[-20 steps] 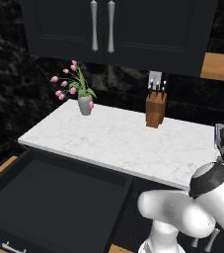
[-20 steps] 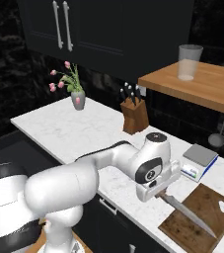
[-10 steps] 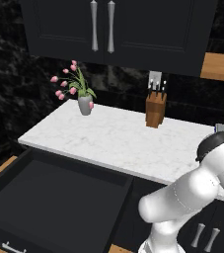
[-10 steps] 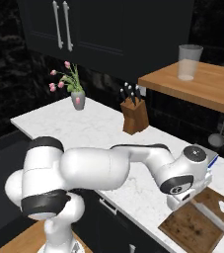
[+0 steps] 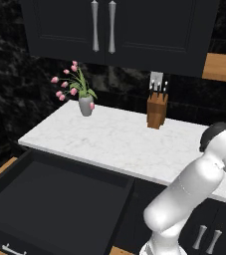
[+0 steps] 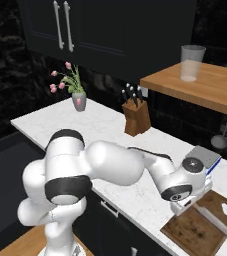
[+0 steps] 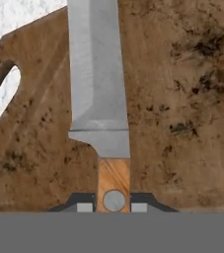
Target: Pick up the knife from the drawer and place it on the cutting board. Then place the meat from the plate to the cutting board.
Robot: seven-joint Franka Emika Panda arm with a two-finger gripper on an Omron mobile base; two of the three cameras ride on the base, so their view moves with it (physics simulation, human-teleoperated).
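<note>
My gripper (image 7: 113,205) is shut on the light wooden handle of the knife (image 7: 98,84). Its long grey blade points away from me, low over the dark brown cutting board (image 7: 182,99). In the right base view the gripper (image 6: 190,204) hangs at the board's far left part, and the knife (image 6: 217,227) slants out across the cutting board (image 6: 195,235) toward the lower right. The black drawer (image 5: 50,209) stands pulled open below the counter at the lower left. The meat and the plate are out of view.
A wooden knife block (image 6: 136,116) and a vase of pink flowers (image 6: 77,99) stand at the back of the white marble counter (image 5: 119,139). A flat white and blue box (image 6: 205,157) lies just behind the board. A glass (image 6: 191,62) sits on the wooden shelf above.
The arm has swung right with the knife in its grip, and the blade still lies over the cutting board. The drawer has stayed open.
</note>
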